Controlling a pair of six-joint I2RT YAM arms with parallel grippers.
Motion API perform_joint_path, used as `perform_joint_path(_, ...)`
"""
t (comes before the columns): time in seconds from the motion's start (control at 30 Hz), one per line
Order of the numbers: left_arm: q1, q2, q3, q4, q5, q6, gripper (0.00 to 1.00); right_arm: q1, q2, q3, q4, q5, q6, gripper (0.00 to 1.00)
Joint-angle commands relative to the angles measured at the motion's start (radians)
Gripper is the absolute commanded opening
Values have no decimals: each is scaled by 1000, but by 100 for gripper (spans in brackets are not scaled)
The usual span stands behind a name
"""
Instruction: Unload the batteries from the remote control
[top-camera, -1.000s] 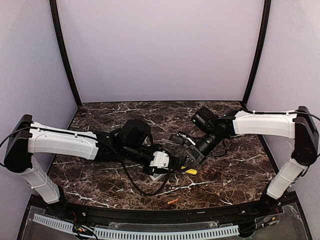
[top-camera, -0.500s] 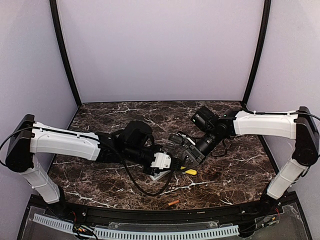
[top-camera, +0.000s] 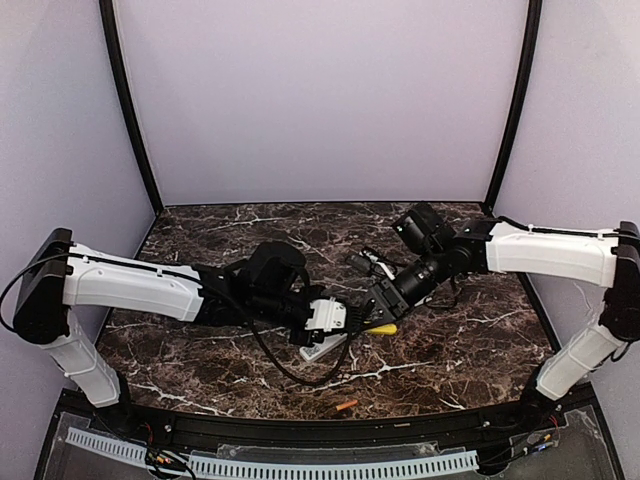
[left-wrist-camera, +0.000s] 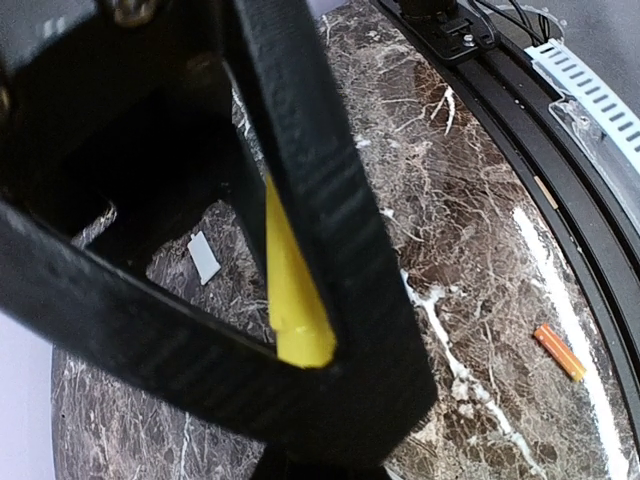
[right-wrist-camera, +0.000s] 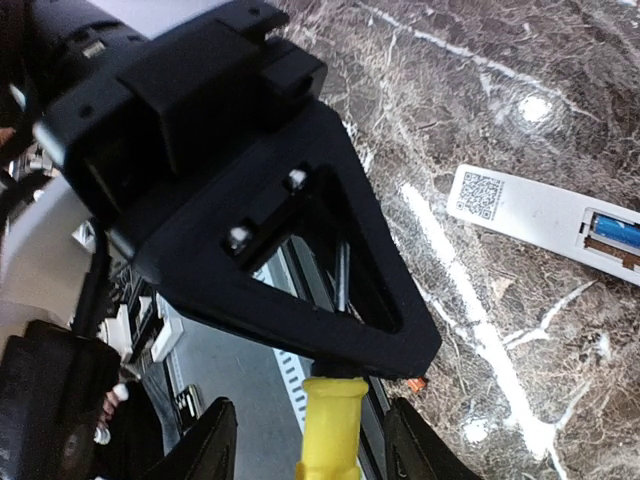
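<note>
The white remote control (top-camera: 316, 349) lies face down on the marble with its battery bay open, and a blue battery (right-wrist-camera: 615, 232) sits inside the remote control (right-wrist-camera: 520, 210). An orange battery (top-camera: 346, 404) lies loose near the front edge, and it shows as an orange battery (left-wrist-camera: 558, 352) in the left wrist view too. My left gripper (top-camera: 345, 322) is shut on a yellow-handled screwdriver (left-wrist-camera: 290, 290). My right gripper (right-wrist-camera: 310, 410) stands open, its fingers (right-wrist-camera: 215, 440) on either side of the yellow handle (right-wrist-camera: 330, 435) without touching it.
A small flat white cover (left-wrist-camera: 204, 258) lies on the marble behind the left gripper. The black front rail (left-wrist-camera: 560, 130) and a slotted white strip run along the table's near edge. Purple walls close in the back and both sides.
My right gripper has opened and let go of the screwdriver handle, drawing back slightly to the right. My left gripper has closed on the screwdriver.
</note>
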Motion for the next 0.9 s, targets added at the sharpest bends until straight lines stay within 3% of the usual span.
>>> perform_joint_path(0.0,23,-3,22,53,-6,-89,0,-6,-102,-42,109,108,104,52)
perform_joint_path(0.4,54,23,62,101,-16,-196,0,-25,-213,-103,171,272,219,55)
perform_joint_path(0.43,55,29,70,101,-20,-206,0,-25,-218,-104,176,277,226,57)
perform_joint_path(0.53,63,44,84,102,-27,-222,0,-26,-230,-108,182,286,240,76)
perform_joint_path(0.87,70,57,93,125,-39,-250,0,-28,-228,-95,184,295,260,79)
